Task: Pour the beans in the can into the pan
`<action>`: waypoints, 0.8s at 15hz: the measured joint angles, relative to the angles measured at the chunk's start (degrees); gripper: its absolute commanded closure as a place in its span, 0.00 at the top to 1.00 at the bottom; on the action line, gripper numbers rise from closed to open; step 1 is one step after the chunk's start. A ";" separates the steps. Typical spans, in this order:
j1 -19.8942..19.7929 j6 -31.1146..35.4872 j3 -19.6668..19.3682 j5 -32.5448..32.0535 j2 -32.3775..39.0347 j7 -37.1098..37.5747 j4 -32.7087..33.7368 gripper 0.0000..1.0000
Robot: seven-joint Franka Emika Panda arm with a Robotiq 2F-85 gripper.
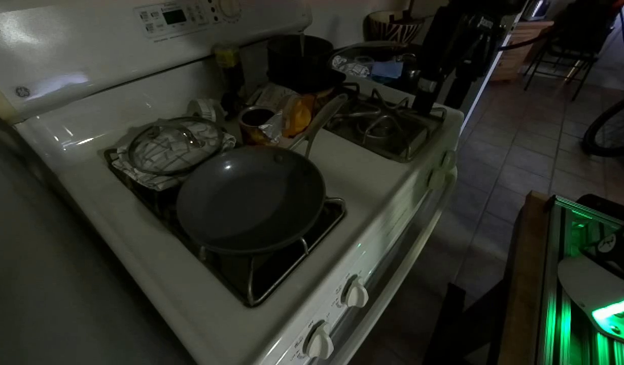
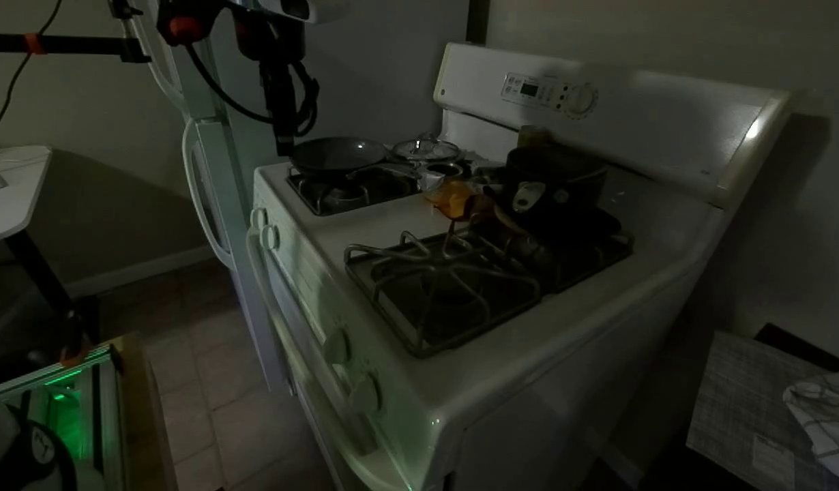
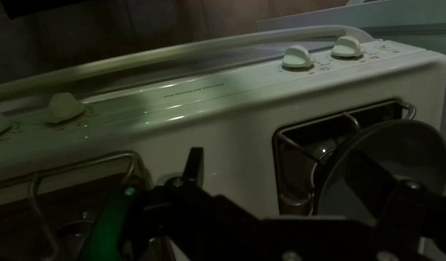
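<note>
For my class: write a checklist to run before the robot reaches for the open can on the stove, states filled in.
1. Pincer open, holding nothing: ok.
2. Can upright: ok.
3. Beans inside can: cannot tell, opening too dark.
4. Space around can: not ok, probably tight; orange packaging close beside it.
5. Frying pan free of beans: ok.
6. Glass lid off pan: ok, on checked cloth.

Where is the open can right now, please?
In an exterior view, the open can stands left of the picture's centre, just beyond the frying pan and right of the glass lid.
</note>
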 measured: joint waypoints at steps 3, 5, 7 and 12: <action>-1.66 4.65 -0.34 -0.50 2.38 -1.13 3.85 1.00; -2.69 9.02 -0.42 -2.40 6.02 -2.73 7.93 1.00; -3.38 12.94 -0.39 -6.44 10.68 -3.94 12.44 1.00; -4.81 17.51 -0.28 -12.49 21.50 -3.44 21.78 1.00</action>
